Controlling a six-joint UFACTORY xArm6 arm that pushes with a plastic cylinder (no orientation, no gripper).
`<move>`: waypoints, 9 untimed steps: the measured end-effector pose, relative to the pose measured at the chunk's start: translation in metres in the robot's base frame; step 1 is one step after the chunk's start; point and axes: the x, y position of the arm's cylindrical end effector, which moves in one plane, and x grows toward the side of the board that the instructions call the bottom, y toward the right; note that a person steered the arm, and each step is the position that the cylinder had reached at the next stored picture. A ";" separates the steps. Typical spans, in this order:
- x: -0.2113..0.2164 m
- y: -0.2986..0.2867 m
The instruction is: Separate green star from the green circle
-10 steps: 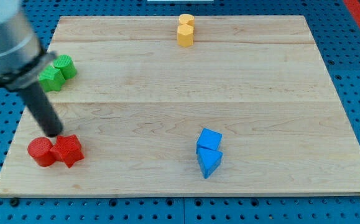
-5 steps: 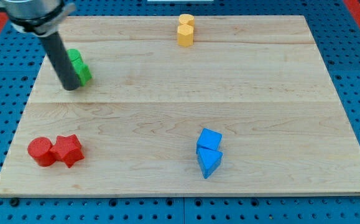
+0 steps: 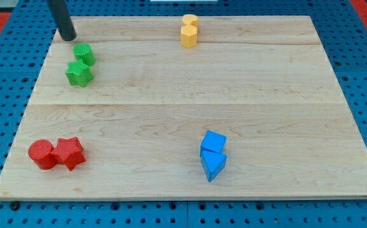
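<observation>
The green star point(image 3: 79, 73) lies at the upper left of the wooden board point(image 3: 189, 107). The green circle point(image 3: 84, 54) sits just above it, touching or nearly touching it. My tip point(image 3: 68, 37) is at the board's top left, just up and left of the green circle, a small gap apart from it.
Two yellow blocks point(image 3: 189, 30) stand together at the top centre. A red circle point(image 3: 42, 154) and a red star point(image 3: 69, 152) touch at the lower left. Two blue blocks point(image 3: 213, 156) touch at the lower centre right. Blue pegboard surrounds the board.
My tip moved from beside the red blocks up past the green pair to the top left corner. The green blocks shifted a little right and now stand one above the other.
</observation>
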 end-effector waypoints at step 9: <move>0.087 0.076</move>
